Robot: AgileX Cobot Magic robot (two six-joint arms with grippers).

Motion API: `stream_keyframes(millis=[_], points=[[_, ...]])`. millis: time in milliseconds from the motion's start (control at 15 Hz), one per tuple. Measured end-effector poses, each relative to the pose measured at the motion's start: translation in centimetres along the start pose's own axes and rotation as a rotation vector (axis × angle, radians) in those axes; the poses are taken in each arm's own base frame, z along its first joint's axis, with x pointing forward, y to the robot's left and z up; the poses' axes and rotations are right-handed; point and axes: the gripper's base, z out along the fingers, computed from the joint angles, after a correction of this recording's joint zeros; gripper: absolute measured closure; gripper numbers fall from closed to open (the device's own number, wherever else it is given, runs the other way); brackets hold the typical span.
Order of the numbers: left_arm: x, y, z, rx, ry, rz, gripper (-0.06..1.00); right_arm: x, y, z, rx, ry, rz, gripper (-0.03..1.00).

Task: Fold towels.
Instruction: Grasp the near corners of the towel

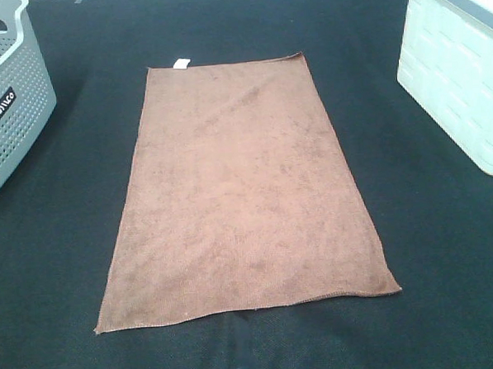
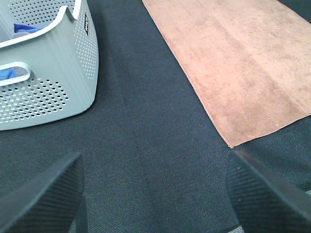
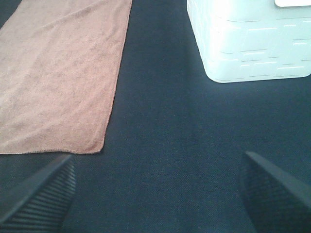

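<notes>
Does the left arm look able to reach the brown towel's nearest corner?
Probably yes: the left end effector is open, and only bare black mat lies between it and the corner of the towel.

The left hand (image 2: pixel 154 160) and right hand (image 3: pixel 158 158) both have broad black fingers (image 2: pixel 46 199) with finely ribbed, matte surfaces.

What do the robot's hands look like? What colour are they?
Only the tips show. The left gripper and right gripper each have two black, wedge-shaped jaws with a fine bumpy grid texture. No cables, labels or arms are in view.
</notes>
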Motion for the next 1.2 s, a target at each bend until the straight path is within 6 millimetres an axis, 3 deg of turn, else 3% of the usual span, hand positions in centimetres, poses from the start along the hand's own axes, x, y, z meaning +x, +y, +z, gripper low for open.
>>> stream_keyframes(millis=[1200], points=[[0.0, 0.0, 0.0, 0.0, 0.0, 0.0, 0.18, 0.0, 0.0, 0.0, 0.0, 0.0, 0.0, 0.12]])
